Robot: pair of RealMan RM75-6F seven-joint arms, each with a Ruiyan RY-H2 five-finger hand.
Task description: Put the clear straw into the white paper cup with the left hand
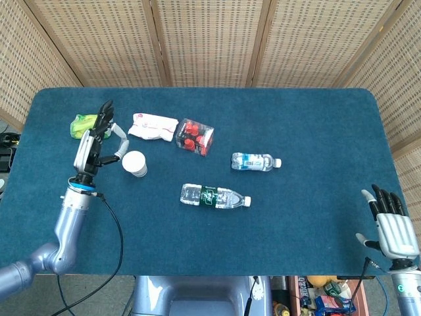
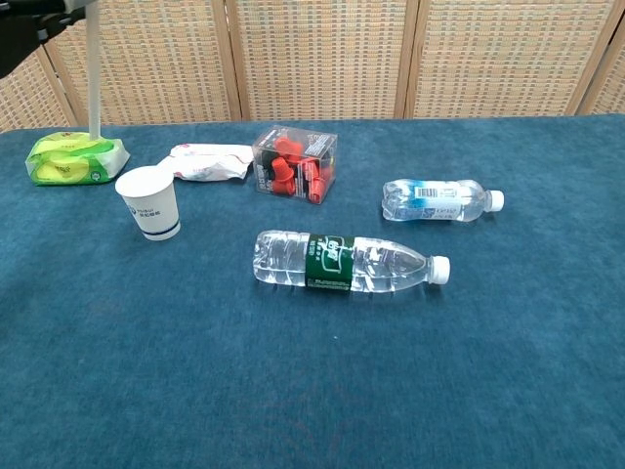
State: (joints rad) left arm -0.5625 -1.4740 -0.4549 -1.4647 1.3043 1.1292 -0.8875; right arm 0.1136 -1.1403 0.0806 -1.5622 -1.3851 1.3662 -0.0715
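Observation:
The white paper cup (image 1: 135, 163) stands upright on the blue table, also seen in the chest view as the cup (image 2: 148, 202). My left hand (image 1: 97, 136) is raised just left of the cup and pinches the clear straw (image 2: 94, 78). The straw hangs upright, its lower end above the table to the left of the cup and behind it. Only a dark edge of the left hand (image 2: 27, 18) shows in the chest view's top left corner. My right hand (image 1: 393, 226) is held above the table's near right corner, fingers spread, holding nothing.
A green packet (image 1: 91, 125) and a white packet (image 1: 152, 126) lie behind the cup. A clear box of red pieces (image 1: 195, 136) sits to their right. Two water bottles lie on their sides: one (image 1: 215, 196) mid-table, a smaller one (image 1: 255, 161) further right.

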